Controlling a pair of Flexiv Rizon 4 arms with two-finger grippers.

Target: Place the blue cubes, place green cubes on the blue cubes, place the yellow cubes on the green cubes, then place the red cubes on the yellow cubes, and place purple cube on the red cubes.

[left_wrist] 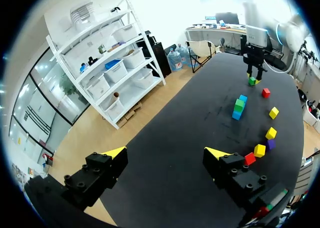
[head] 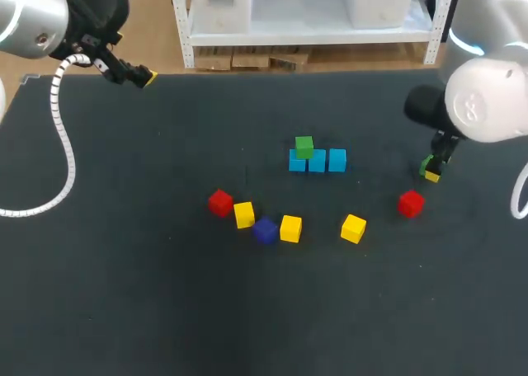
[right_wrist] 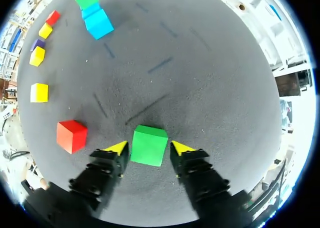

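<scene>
While the right jaws stand open astride a green cube (right_wrist: 148, 145) on the desk (right_wrist: 200, 78), a red cube (right_wrist: 71, 136) sits just beside them. Well to their left, three blue cubes (head: 318, 161) lie in a row, with a second green cube (head: 304, 148) atop one. Left jaws: open, empty, well apart over the desk's corner.
</scene>
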